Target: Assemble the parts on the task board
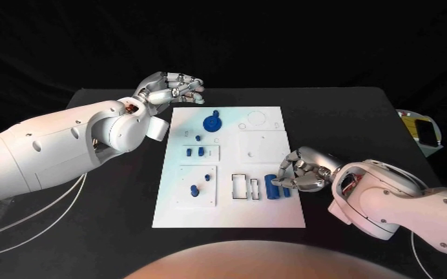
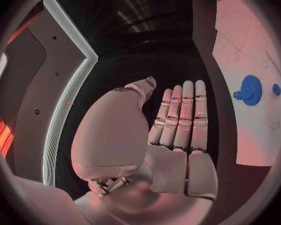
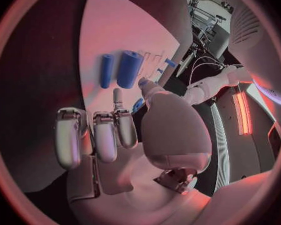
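Nearest me, the right hand (image 1: 303,174) reaches bare-fingered for the blue cylinders (image 1: 272,186) on the white task board (image 1: 233,211), while the left hand (image 1: 170,89) waits flat and unladen beside it.

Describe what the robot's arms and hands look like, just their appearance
Both arms are glossy white with rounded, bulbous shells; thin pale cables trail from the left arm. The right arm shows a reddish gap at the wrist. The left hand and right hand are silver metal with segmented fingers.

White task board (image 1: 270,211), blue parts (image 1: 213,123), black table (image 1: 354,111), white arms, silver hands, perhaps yellow object (image 1: 424,130) at table's edge.
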Tool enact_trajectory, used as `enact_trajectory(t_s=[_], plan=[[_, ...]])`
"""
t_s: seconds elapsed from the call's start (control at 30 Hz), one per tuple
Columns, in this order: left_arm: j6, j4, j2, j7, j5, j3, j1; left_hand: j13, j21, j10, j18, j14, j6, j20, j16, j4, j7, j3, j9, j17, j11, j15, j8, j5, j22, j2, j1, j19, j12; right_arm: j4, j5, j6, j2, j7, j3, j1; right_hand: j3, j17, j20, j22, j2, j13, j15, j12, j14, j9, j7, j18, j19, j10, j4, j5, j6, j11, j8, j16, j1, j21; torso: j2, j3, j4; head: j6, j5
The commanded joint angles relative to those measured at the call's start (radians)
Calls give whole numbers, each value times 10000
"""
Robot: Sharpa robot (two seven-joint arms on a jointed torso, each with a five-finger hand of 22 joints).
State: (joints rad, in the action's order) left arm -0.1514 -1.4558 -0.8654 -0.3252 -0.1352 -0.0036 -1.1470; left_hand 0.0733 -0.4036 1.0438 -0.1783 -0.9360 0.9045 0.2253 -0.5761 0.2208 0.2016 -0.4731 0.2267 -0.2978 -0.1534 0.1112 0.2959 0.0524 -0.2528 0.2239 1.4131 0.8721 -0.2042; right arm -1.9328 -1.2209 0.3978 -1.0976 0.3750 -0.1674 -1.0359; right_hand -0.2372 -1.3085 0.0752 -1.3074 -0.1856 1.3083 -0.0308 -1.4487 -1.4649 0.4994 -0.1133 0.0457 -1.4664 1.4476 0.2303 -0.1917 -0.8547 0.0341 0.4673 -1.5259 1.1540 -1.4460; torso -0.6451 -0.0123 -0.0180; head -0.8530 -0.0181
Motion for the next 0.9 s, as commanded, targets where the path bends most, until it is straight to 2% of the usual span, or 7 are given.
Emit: enact_trajectory(t_s=[0.03,0.23,0.4,0.57,0.73,0.9], plan=[[134,-34,4,-121,55,5,-2,9,44,12,-39,6,13,20,54,0,-80,71,17,-11,65,-58,54,-22,9,-34,-105,69,-52,-12,-472,-44,51,274,-5,24,160,-1300,-71,-2200,-10,658,-82,-23,-821,43,63,-190,-587,81,122,14,-151,-53,122,-54,28,-87,-8,-5,-3,-45,31],[162,-46,-9,-111,55,4,-2,10,50,14,-39,7,16,20,55,3,-79,77,18,-13,66,-58,56,-21,12,-38,-104,72,-54,12,-513,-114,172,330,-6,44,343,-1306,-108,-2216,11,673,-124,-5,-819,104,120,-196,-600,87,337,9,-264,-102,239,-60,23,-113,-23,-9,-5,-94,22],[190,-49,-16,-101,55,4,-2,10,50,14,-39,7,16,20,55,3,-79,77,18,-13,66,-58,56,-21,12,-38,-104,72,-54,70,-652,-438,323,516,-6,98,580,-1306,-136,-2223,-1,666,-151,29,-817,155,151,-197,-602,77,543,66,-282,-131,307,-62,-8,-115,-8,-5,-5,-127,54],[207,-54,-27,-89,55,3,-2,10,68,12,-37,22,19,22,64,5,-72,89,19,-17,65,-56,58,-20,24,-43,-91,72,-58,131,-894,-793,472,781,-6,129,1054,-1314,-166,-2228,58,643,-180,90,-816,231,188,-196,-598,56,613,-82,-305,-166,402,-66,-287,-102,-10,-5,-6,-150,58],[289,-71,-34,-66,55,3,-2,9,112,0,-32,64,17,29,85,25,-32,122,18,-24,45,-42,57,-20,51,-59,-86,67,-62,238,-1370,-1089,687,1139,-6,180,1661,-1298,-183,-2225,158,655,-198,135,-811,312,213,-189,-584,52,609,120,-291,-186,492,-61,-401,-62,-1,-6,-4,-160,75],[319,-83,-50,-50,55,3,-2,7,134,-15,-30,83,13,33,94,29,-16,139,17,-28,33,-32,55,-20,64,-60,-76,64,-60,314,-1845,-1268,842,1319,-6,322,2118,-1274,-187,-2215,291,634,-202,193,-805,366,216,-179,-567,29,598,264,-255,-188,548,-52,-239,-9,-7,-1,-2,-178,91]])
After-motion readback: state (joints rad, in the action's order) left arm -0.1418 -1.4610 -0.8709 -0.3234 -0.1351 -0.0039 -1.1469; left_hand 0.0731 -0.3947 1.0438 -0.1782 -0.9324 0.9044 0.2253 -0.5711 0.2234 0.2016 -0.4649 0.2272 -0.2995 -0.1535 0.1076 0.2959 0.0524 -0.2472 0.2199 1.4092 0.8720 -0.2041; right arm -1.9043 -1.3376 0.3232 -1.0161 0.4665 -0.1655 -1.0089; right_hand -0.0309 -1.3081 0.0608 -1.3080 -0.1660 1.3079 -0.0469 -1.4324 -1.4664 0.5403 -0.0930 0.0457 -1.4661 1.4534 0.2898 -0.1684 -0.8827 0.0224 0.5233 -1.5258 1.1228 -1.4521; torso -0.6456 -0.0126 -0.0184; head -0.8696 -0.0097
